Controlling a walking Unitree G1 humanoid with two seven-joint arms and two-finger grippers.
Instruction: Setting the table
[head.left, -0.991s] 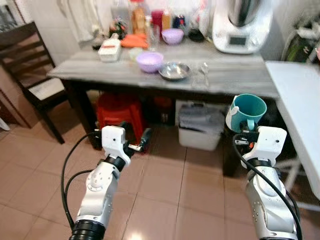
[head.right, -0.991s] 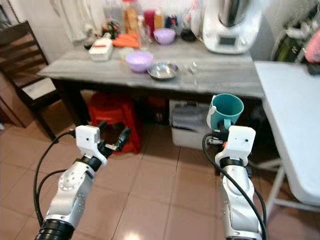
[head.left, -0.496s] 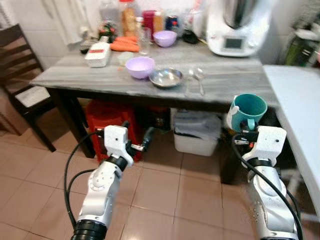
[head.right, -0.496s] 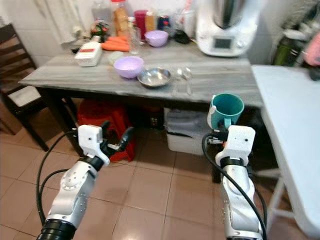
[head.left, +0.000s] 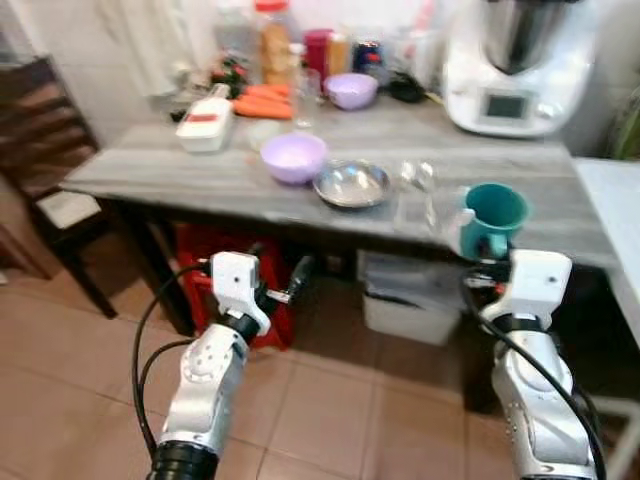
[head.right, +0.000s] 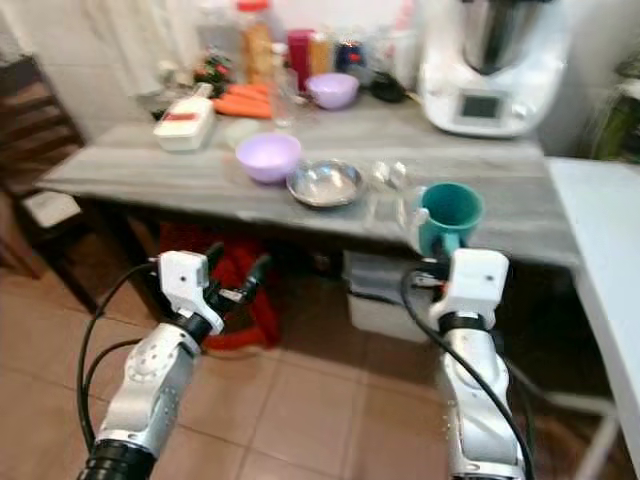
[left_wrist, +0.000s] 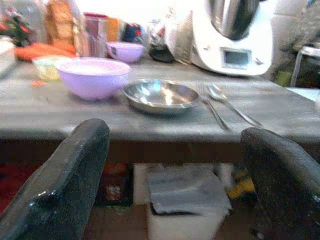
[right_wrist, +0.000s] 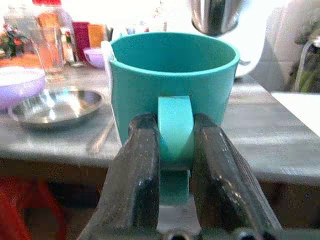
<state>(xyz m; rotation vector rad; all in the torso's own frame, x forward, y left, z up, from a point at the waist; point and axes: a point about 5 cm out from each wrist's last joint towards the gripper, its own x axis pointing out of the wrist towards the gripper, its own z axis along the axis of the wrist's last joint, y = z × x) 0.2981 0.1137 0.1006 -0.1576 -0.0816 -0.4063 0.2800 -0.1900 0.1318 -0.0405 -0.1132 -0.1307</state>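
Note:
My right gripper (right_wrist: 175, 150) is shut on the handle of a teal mug (head.left: 492, 215), held upright in front of the grey table's (head.left: 160, 170) near edge. My left gripper (head.left: 277, 280) is open with nothing between its fingers (left_wrist: 70, 175), held low before the table edge. On the table lie a lilac bowl (head.left: 293, 157), a steel bowl (head.left: 351, 184) and a fork and a spoon beside it.
A white kitchen machine (head.left: 520, 65) stands at the table's back right; bottles, carrots (head.left: 265, 103), a small purple bowl (head.left: 351, 90) and a white box (head.left: 206, 129) crowd the back. A dark chair (head.left: 45, 160) stands left, a red stool (head.left: 225, 270) and a bin (head.left: 410, 300) underneath, a white table (head.left: 620, 220) right.
The camera has come closer to the table and tilted, so the whole scene shifted. The teal mug now rises level with the tabletop edge. The left gripper stays open.

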